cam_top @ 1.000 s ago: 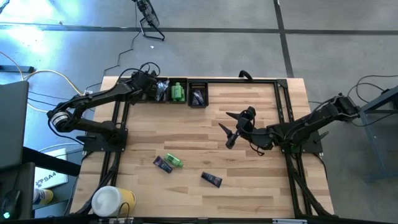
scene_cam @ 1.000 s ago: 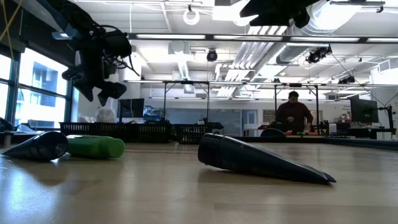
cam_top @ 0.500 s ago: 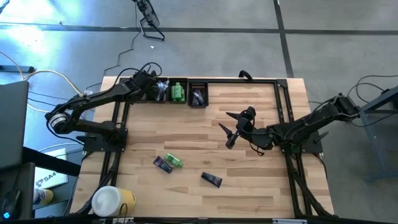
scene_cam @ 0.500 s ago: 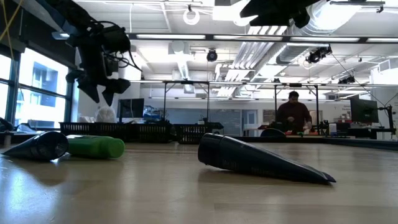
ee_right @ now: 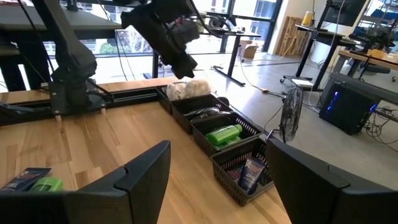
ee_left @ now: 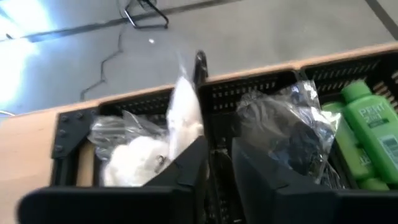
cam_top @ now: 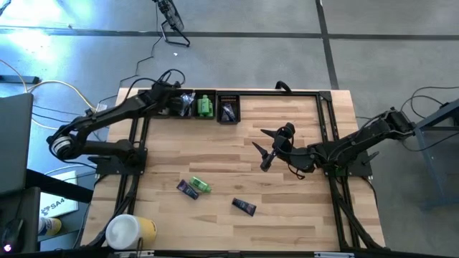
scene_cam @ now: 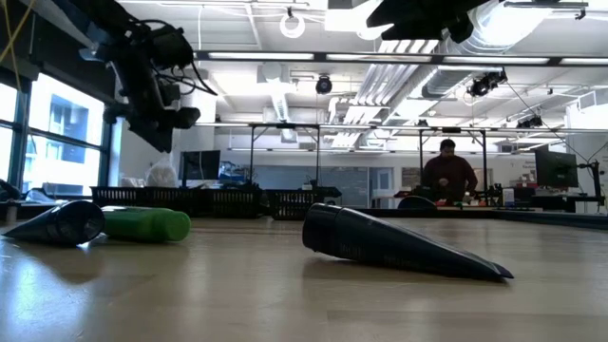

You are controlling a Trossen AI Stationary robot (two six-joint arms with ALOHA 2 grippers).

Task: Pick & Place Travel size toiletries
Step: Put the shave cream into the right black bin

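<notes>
Left gripper (ee_left: 214,165) above black bins (cam_top: 216,97), fingers nearly closed, gripping nothing; right gripper (cam_top: 264,149) mid-table, fingers partly open.

The wooden table (cam_top: 287,222) bears black bins (cam_top: 208,105), squeeze tubes, a green bottle (cam_top: 200,185).

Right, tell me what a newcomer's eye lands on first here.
First the row of black bins at the table's far edge, one holding a bright green bottle, with the left gripper over their left end. Then the right gripper, open above the table's bare middle. Nearer the front lie a green bottle beside a dark squeeze tube, and another squeeze tube apart.
</notes>
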